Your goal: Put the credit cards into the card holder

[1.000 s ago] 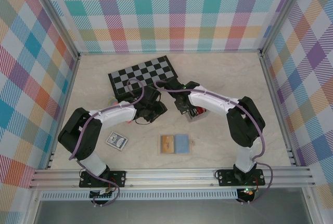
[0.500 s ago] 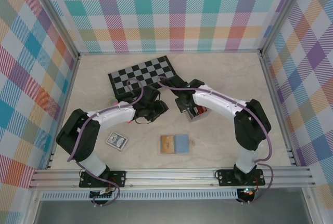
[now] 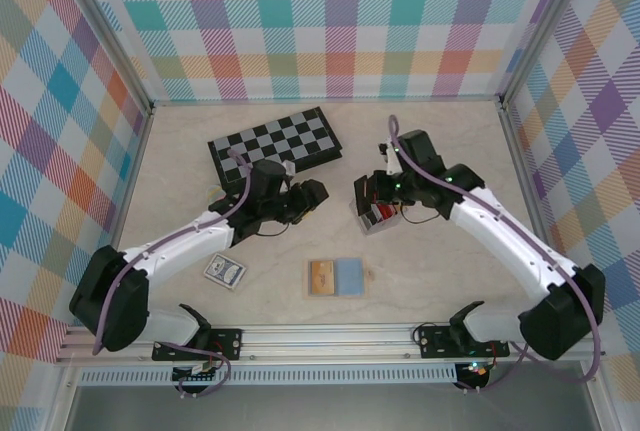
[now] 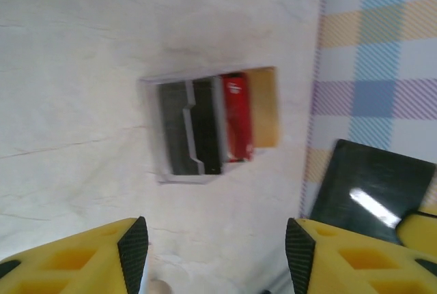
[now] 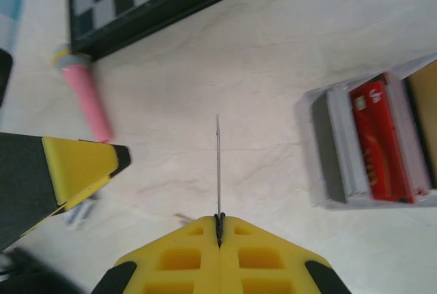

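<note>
Top: clear slotted card holder [image 3: 380,219] just beside right claw [image 3: 362,193]. Left wrist: left claw [image 4: 215,253] spread, holder ahead, black, red, gold cards [image 4: 235,123] inside. Right wrist: pressed together on thin credit card [image 5: 218,164], edge-on; pink pen [image 5: 87,99] left.

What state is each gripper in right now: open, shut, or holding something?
Left gripper: open, nothing between its fingers.
Right gripper: shut on a thin credit card, seen edge-on.

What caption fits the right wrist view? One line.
Right gripper pinching a card edge-on near the card holder, which holds a red card.
</note>
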Controlling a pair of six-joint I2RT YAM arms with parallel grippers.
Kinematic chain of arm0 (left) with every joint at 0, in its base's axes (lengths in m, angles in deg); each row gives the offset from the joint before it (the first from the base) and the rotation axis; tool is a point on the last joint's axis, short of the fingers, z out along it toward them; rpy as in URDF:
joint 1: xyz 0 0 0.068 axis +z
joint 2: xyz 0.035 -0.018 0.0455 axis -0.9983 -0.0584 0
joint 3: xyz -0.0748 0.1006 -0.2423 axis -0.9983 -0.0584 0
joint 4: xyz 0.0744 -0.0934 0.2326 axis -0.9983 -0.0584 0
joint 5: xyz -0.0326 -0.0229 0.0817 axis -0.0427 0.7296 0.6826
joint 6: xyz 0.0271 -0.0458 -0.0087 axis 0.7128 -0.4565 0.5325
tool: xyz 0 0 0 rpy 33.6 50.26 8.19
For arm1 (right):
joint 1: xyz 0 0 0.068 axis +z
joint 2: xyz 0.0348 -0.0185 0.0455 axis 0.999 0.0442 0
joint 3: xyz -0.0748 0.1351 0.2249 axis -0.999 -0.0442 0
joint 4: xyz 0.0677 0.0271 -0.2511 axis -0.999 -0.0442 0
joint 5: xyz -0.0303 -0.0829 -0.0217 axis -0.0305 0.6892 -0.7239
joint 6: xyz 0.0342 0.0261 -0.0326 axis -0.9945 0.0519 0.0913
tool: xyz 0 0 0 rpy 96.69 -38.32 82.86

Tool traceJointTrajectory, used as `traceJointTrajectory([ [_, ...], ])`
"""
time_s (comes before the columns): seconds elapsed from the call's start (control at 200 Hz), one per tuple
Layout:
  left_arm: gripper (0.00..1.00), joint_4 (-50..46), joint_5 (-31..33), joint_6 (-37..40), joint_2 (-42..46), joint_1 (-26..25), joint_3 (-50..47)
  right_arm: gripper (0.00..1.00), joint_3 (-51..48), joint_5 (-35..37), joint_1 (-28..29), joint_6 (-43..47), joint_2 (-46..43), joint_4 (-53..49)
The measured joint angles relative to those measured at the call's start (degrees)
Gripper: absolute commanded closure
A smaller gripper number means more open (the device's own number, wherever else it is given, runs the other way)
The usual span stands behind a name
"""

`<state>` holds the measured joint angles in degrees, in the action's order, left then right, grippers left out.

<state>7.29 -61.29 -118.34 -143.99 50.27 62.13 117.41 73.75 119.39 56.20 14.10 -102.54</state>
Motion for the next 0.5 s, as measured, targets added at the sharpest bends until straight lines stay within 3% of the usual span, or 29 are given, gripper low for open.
traceJointTrajectory([
  [0.33, 0.4, 11.0, -10.9, -1.2, 0.9, 0.2, -1.5, 0.97, -8.2, -19.5, -1.6, -9.0, -3.7, 12.2],
  [0.5, 0.54, 16.2, -14.3, -3.4, 0.0, 0.2, -1.8, 0.97, -9.8, -23.0, -1.7, -11.6, -3.7, 16.3],
])
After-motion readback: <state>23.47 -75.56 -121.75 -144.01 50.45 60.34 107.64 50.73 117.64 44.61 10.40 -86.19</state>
